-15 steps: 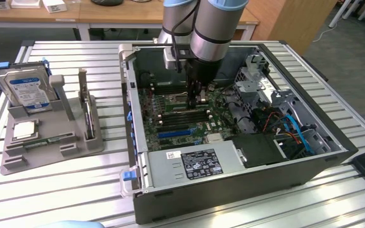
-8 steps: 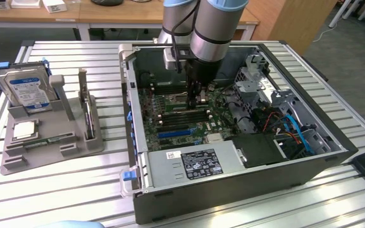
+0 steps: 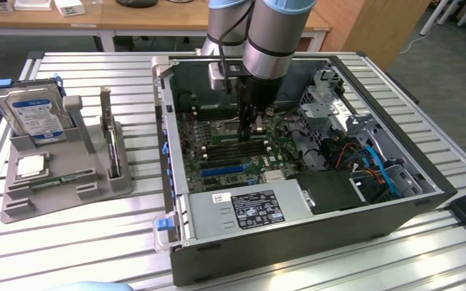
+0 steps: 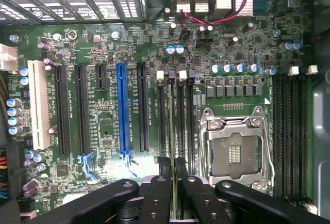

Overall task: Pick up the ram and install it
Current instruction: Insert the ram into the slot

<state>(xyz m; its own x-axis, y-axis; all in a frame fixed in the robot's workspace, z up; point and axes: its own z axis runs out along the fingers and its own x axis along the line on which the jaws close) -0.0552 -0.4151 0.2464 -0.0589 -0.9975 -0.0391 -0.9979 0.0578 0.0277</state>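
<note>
Wrist view first: the claw point(image 4: 172, 163) is clamped on the ram point(image 4: 171, 126), which shows edge-on as a thin greenish strip running out from between the two black fingers point(image 4: 160, 193). The stick lies along a bank of black memory slots point(image 4: 178, 115) with white latches, in line with one of the middle slots. I cannot tell whether its lower edge is already in the slot or just above it. That bank is closely hemmed in. The open CPU socket point(image 4: 236, 149) with its metal frame sits just beside it on one side, and a long black expansion slot and then the blue slot point(image 4: 122, 110) lie on the other. A second bank of memory slots point(image 4: 291, 131) lies beyond the socket, near the case wall. In the exterior view the arm drops straight down into the open computer case point(image 3: 298, 248), with the claw point(image 3: 253, 128) low over the motherboard point(image 3: 233, 160), near its middle. Room around it is tight. The metal drive cage point(image 3: 330, 103) and a tangle of blue and orange cables point(image 3: 375, 167) crowd the exterior view's right, the power supply point(image 3: 245, 209) fills the near end, and the case rim stands up on every side. Above the board the case is open. Outside the case, on the exterior view's left, a grey holder point(image 3: 63, 191) sits on the slatted table point(image 3: 79, 248). It carries an upright hard drive point(image 3: 34, 115) and a square CPU chip point(image 3: 32, 165) lying flat, both well apart from the claw.
</note>
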